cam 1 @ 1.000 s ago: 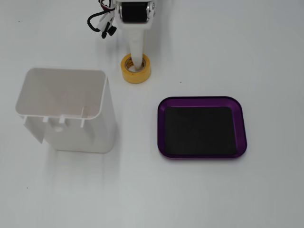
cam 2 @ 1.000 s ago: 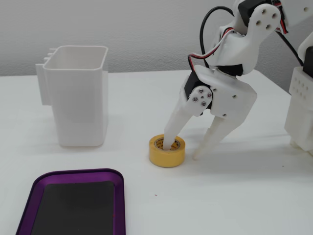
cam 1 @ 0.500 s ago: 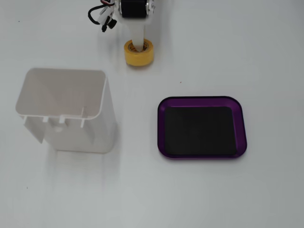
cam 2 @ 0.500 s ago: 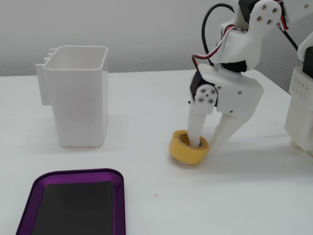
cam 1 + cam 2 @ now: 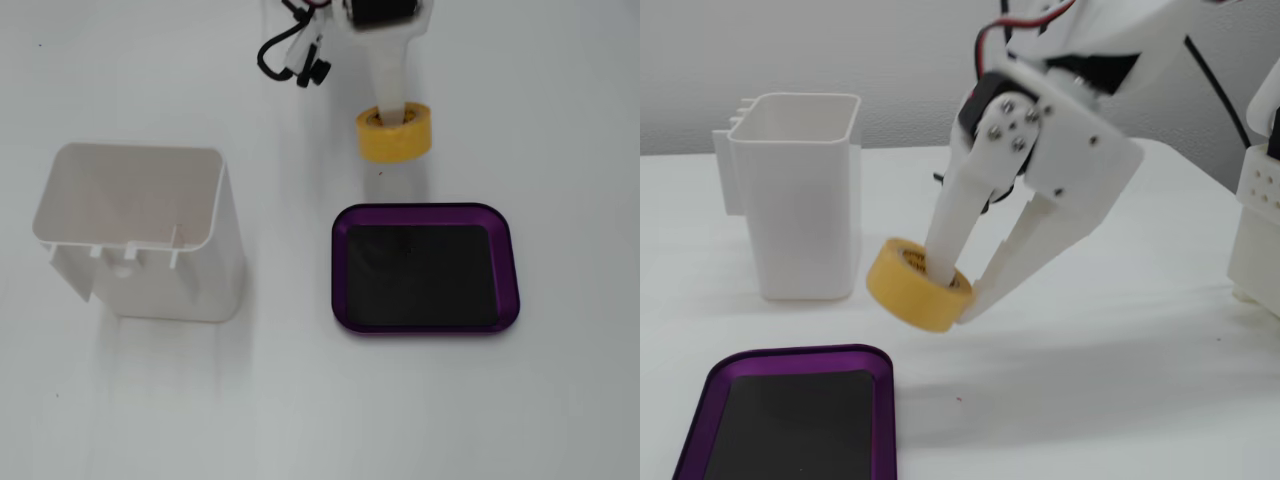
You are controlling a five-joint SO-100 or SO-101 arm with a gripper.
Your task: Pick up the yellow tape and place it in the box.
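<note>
**Yellow tape gripped, with the box toward the counter's near edge**

Yellow tape (image 5: 918, 285) hung tilted in the gripper (image 5: 952, 285), one finger (image 5: 950, 225) thrust down through the roll's hole and the other pressed against the outside of its wall, so the gripper was clamped on the ring's side. In the side-on fixed view the roll appeared clear of the counter (image 5: 1120, 380), its lower edge above a faint shadow, though how far it was lifted could not be judged.

In the top-down fixed view the tape (image 5: 395, 135) sat near the counter's far edge, just beyond the long far rim of the box (image 5: 425, 210). The purple tray lay with its long axis parallel to that edge, its black base bare. So the relation that mattered was simple: the box lay directly toward the near edge from the gripper, close by, with nothing between them.

The white container (image 5: 140, 235) stood well apart toward the left edge in that view, out of the path.

Judging from this, the grasp was done and the carry came next: a short pull toward the near edge should put the roll above the black base. With the roll hanging tilted on one finger, it might land on its edge and roll.
</note>
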